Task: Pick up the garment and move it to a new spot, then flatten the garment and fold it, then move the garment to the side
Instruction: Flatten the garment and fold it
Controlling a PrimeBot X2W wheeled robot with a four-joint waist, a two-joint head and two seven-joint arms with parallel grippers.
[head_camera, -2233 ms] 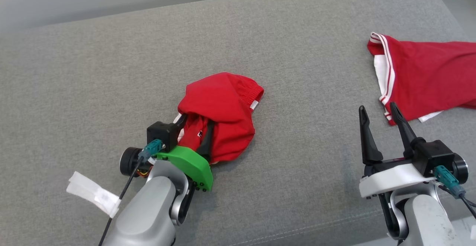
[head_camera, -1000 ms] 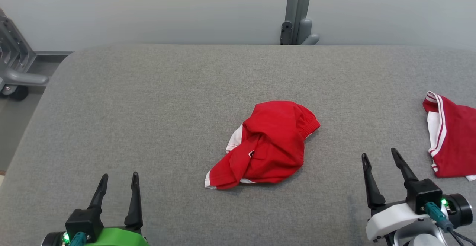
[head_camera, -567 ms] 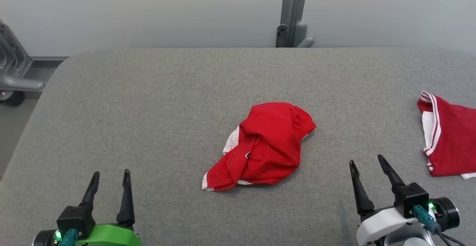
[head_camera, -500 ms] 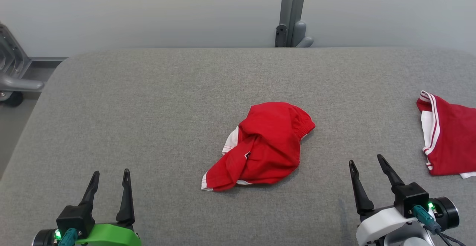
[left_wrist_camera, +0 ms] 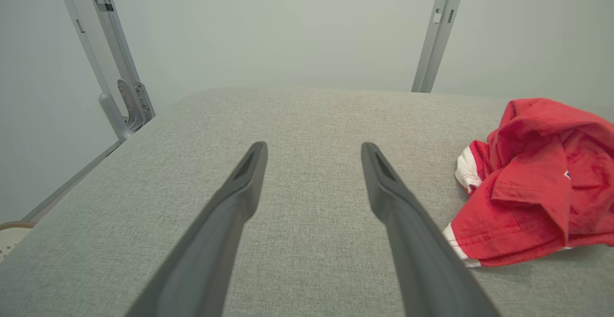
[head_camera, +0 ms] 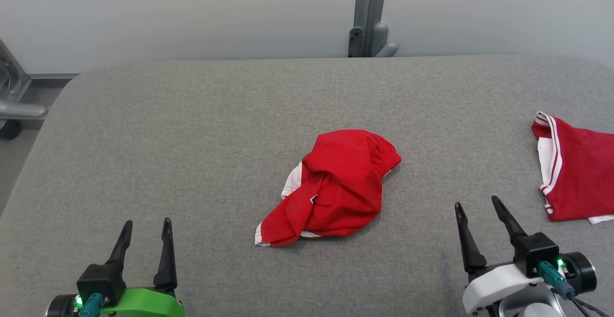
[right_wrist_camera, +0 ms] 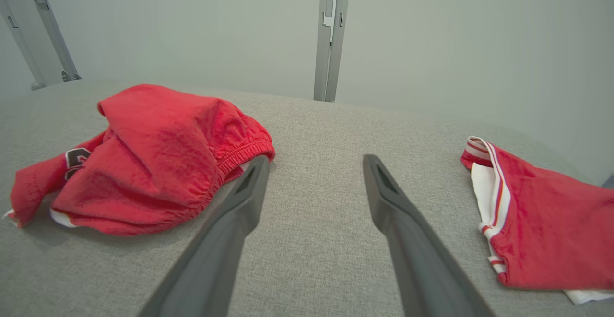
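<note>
The garment [head_camera: 336, 192] is a crumpled red piece with white trim, lying in a heap in the middle of the grey padded table [head_camera: 192, 130]. My left gripper [head_camera: 147, 221] hovers at the near left, open and empty, well left of the heap. In the left wrist view the garment [left_wrist_camera: 537, 187] sits to the right of the open left gripper [left_wrist_camera: 314, 146]. My right gripper [head_camera: 477, 202] is open and empty at the near right. In the right wrist view the garment [right_wrist_camera: 153, 163] lies left of the right gripper [right_wrist_camera: 315, 158], its elastic hem close to the left fingertip.
A second red garment [head_camera: 580, 168] with white stripes lies flat at the table's right edge, also to the right of the fingers in the right wrist view [right_wrist_camera: 537, 221]. A grey post [head_camera: 364, 15] stands behind the table. A metal frame [head_camera: 14, 106] stands past the left edge.
Two seconds ago my left gripper was in the garment; it has since let go and drawn back to the near left. Since then the camera has shifted slightly; the garment lies still.
</note>
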